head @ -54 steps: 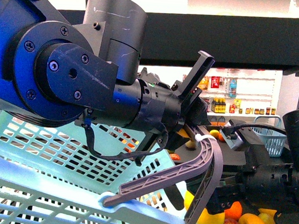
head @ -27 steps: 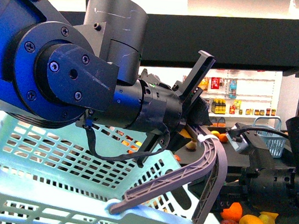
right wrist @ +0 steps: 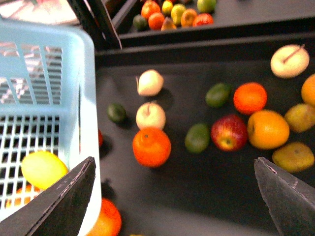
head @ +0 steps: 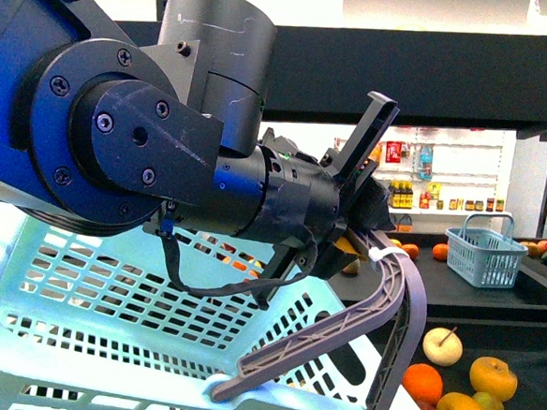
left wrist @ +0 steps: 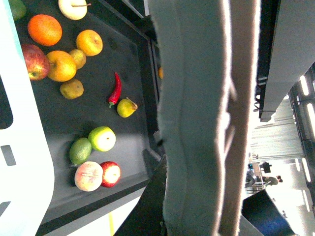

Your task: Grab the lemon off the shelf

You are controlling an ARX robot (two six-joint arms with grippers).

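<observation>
**Front view.** Found the left arm filling the frame from 9 o'clock to centre. Found the left gripper just off centre toward 3 o'clock, clenched on the basket handle, a grey ribbed arch curving down to 5 o'clock. Logged the light-blue basket hanging below it, spanning 6 to 8 o'clock. Noted the shelf, with black trays from 3 to 5 o'clock. Recorded on the lower tray a pale apple, an orange and several yellow fruits around 4 o'clock. Recorded on the upper tray a small blue hand basket at 3 o'clock.

**Left wrist view.** Found the basket handle hard against the lens, blurred and filling the middle of the picture. Could not make out the finger contact itself here. Recorded a dark shelf tray behind it, carrying a red apple, a red chilli, a green apple and a peach, the peach and the red apple touching.

**Right wrist view.** Found the right gripper released, its fingers spread wide with nothing between them, above the dark tray. Located the lemon inside the light-blue basket, lying on its mesh floor and gripped by neither finger. Noted on the tray beside the basket two pale round fruits and some dark green fruits.
</observation>
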